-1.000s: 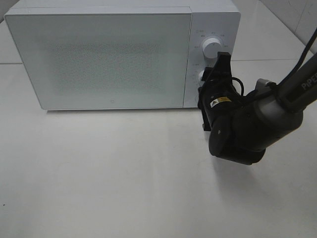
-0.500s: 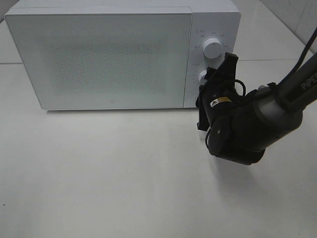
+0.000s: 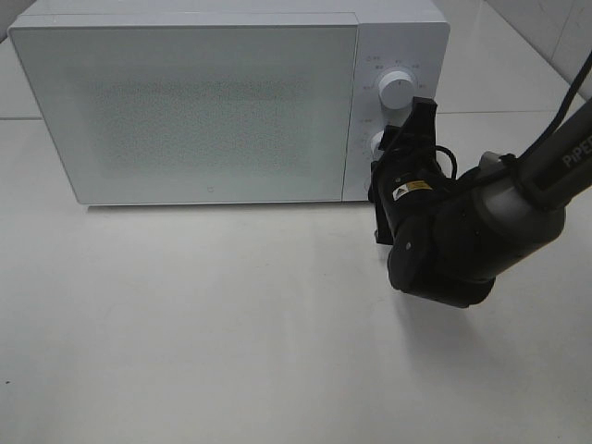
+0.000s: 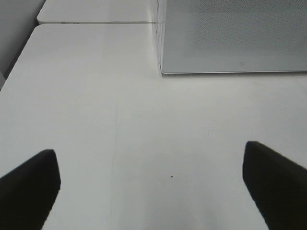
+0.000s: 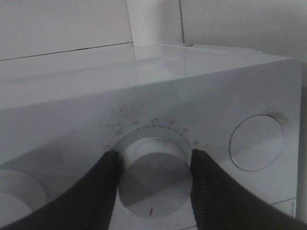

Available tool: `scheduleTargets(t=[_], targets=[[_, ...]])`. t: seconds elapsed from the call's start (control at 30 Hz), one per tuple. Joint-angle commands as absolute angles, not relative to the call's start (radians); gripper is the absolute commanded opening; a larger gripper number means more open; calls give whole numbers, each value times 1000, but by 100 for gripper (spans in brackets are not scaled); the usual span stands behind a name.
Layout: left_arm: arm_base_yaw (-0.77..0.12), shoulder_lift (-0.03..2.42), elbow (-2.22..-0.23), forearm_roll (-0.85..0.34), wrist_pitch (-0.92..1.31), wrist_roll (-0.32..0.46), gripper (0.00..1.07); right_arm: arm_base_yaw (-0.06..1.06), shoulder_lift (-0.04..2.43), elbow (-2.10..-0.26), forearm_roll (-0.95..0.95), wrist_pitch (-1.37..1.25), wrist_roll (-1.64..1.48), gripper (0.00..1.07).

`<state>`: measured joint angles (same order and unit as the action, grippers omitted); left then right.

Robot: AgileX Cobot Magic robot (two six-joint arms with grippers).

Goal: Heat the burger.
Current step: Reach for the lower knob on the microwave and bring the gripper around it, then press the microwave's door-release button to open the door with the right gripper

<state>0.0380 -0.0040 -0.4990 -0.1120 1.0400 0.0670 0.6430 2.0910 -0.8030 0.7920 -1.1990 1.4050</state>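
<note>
The burger is out of view in every frame. A white microwave (image 3: 203, 111) stands at the back of the table with its door shut. My right gripper (image 3: 388, 141) is at the control panel, shut on the lower knob (image 5: 154, 165); both dark fingers (image 5: 108, 184) press against the knob's sides in the right wrist view. The upper knob (image 3: 396, 90) is free. My left gripper (image 4: 152, 191) is open above bare tabletop, nothing between its fingers, with the microwave's lower corner (image 4: 230, 43) ahead of it. The left arm does not show in the high view.
A round flat button (image 5: 256, 142) sits on the panel beside the gripped knob. The white table (image 3: 185, 324) spreads in front of the microwave. A second white surface (image 4: 96, 12) adjoins it behind a seam.
My right wrist has twisted a little at the lower knob, one way and then partly back. The microwave door stays shut and the left gripper has not moved.
</note>
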Motion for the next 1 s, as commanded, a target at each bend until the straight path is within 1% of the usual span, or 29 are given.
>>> scheduleTargets(t=[0.03,0.07,0.1,0.13,0.17,0.2,0.23,0.27,0.3,0.33,0.37,0.4,0.43,0.47,0.53,0.7,0.9,0.97,1.0], targets=[[39,-30,-496,-115,1039,70,98,640,2076,-816,814,-1254,1344,31],[39,-30,-496,-115,1039,70,98,640,2076,-816,814,-1254,1344,31],[39,-30,-496,-115,1039,70,98,640,2070,-816,814,-1225,1334,37],[39,-30,-496,-115,1039,70,98,640,2070,-816,814,-1222,1334,41],[39,-30,-496,-115,1039,70,98,640,2070,-816,814,-1222,1334,41],[39,-30,-496,-115,1039,70,98,640,2070,-816,817,-1222,1333,47],[39,-30,-496,-115,1039,70,98,640,2070,-816,817,-1222,1333,47],[39,-30,-496,-115,1039,70,98,640,2070,-816,817,-1223,1331,55],[39,-30,-496,-115,1039,70,98,640,2070,-816,817,-1223,1330,60],[39,-30,-496,-115,1039,70,98,640,2070,-816,817,-1223,1330,60],[39,-30,-496,-115,1039,70,98,640,2066,-810,816,-1221,1320,69],[39,-30,-496,-115,1039,70,98,640,2060,-803,816,-1213,1310,73],[39,-30,-496,-115,1039,70,98,640,2060,-803,816,-1213,1310,73],[39,-30,-496,-115,1039,70,98,640,2046,-789,809,-1199,1288,79],[39,-30,-496,-115,1039,70,98,640,2038,-781,806,-1189,1281,80],[39,-30,-496,-115,1039,70,98,640,2003,-731,754,-1108,1260,76],[39,-30,-496,-115,1039,70,98,640,1965,-670,730,-1057,1234,76],[39,-30,-496,-115,1039,70,98,640,1907,-608,707,-1050,1132,76],[39,-30,-496,-115,1039,70,98,640,1907,-608,707,-1050,1132,76]])
